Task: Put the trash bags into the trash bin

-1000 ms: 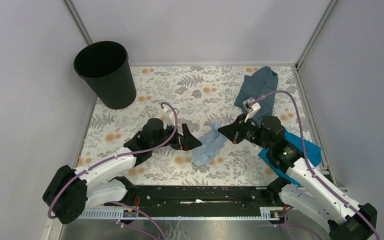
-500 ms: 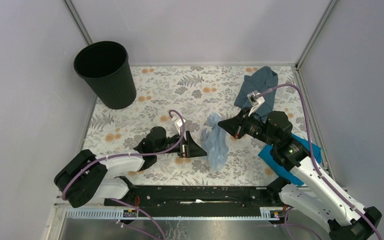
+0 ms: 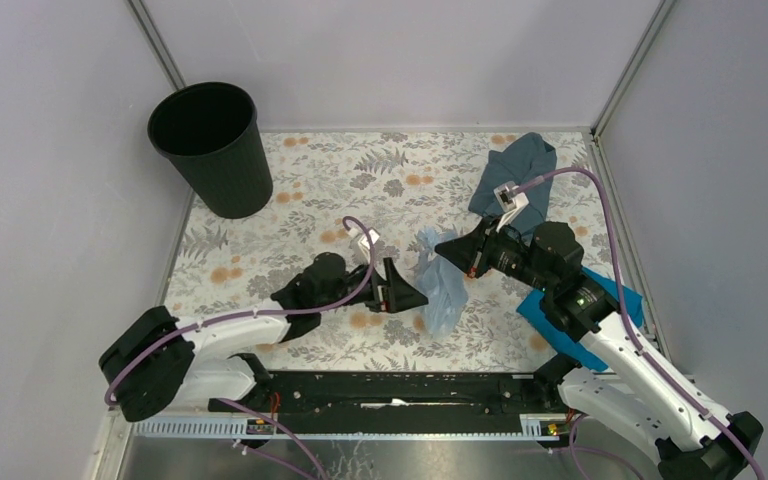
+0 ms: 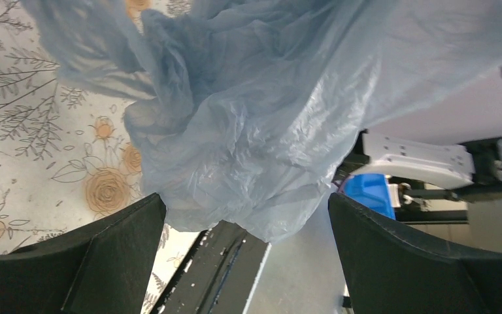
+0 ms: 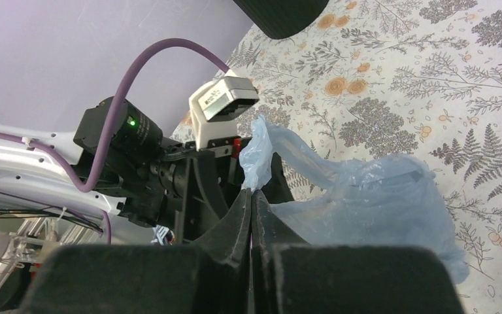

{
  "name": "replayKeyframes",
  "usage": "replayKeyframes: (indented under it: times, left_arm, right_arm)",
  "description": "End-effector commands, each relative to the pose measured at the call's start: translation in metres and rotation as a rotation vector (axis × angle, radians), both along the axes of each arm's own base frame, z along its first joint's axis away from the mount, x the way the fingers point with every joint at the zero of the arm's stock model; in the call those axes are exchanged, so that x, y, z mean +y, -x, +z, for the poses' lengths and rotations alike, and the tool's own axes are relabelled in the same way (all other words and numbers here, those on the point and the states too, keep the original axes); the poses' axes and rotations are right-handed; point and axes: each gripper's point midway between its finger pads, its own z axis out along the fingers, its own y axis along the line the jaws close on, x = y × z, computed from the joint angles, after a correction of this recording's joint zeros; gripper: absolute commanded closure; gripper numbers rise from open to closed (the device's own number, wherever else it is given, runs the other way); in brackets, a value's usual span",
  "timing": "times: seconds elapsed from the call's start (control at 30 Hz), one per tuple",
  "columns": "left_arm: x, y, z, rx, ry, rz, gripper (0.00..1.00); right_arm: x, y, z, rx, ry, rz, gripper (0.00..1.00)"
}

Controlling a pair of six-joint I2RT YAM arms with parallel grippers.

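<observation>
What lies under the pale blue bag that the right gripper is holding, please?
Only the flowered table cover shows beneath the bag, which hangs from the shut right gripper. The patch directly below it is hidden by the plastic.

A grey-blue cloth (image 3: 516, 172) lay crumpled at upper right; a bright blue cloth (image 3: 624, 301), seemingly flat, lay at lower right.

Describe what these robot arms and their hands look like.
White segments, black joints, and a purple cable looping along each arm. The left hand and right hand are black with two wedge-shaped fingers; a small white box sits by each wrist.
</observation>
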Motion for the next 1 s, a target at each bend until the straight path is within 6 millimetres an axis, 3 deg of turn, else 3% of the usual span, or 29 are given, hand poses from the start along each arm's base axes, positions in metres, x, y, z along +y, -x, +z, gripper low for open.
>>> replayKeyframes:
  times: [0.0, 0.1, 0.17, 0.33, 0.4, 0.53, 0.67, 0.8, 0.87, 0.9, 0.97]
  left_arm:
    - [-0.006, -0.025, -0.019, -0.026, -0.147, 0.096, 0.01]
    - [-0.016, -0.029, -0.025, -0.023, -0.156, 0.075, 0.02]
    - [-0.024, -0.03, -0.025, -0.019, -0.135, 0.052, 0.1]
    - [-0.019, -0.041, -0.043, 0.027, -0.157, 0.069, 0.62]
    - [-0.006, -0.047, -0.05, 0.034, -0.176, 0.089, 0.76]
    - [0.039, -0.057, -0.064, 0.031, -0.251, 0.16, 0.97]
    - [0.082, -0.054, -0.064, -0.004, -0.319, 0.211, 1.0]
    - [0.108, -0.056, -0.028, -0.101, -0.299, 0.27, 1.0]
    - [0.112, -0.056, -0.005, -0.159, -0.249, 0.29, 1.0]
    - [0.111, -0.053, 0.005, -0.179, -0.22, 0.283, 1.0]
    - [0.105, -0.047, 0.024, -0.205, -0.148, 0.251, 1.0]
  right_arm:
    - [0.006, 0.005, 0.015, -0.021, -0.047, 0.035, 1.0]
    - [0.004, 0.006, 0.015, -0.02, -0.049, 0.028, 1.0]
    - [0.003, 0.007, 0.014, -0.02, -0.049, 0.026, 1.0]
    - [-0.003, 0.008, 0.013, -0.025, -0.02, 0.006, 1.0]
    - [-0.014, 0.004, 0.01, -0.035, 0.031, -0.048, 1.0]
    - [-0.052, -0.013, -0.003, -0.081, 0.164, -0.252, 1.0]
    - [-0.076, -0.032, -0.039, -0.104, 0.328, -0.368, 1.0]
    - [-0.096, -0.05, -0.069, -0.053, 0.44, -0.493, 1.0]
    - [-0.095, -0.055, -0.076, -0.011, 0.43, -0.523, 0.85]
    - [-0.084, -0.053, -0.077, -0.001, 0.407, -0.475, 0.74]
    - [-0.044, -0.04, -0.077, 0.014, 0.312, -0.266, 0.55]
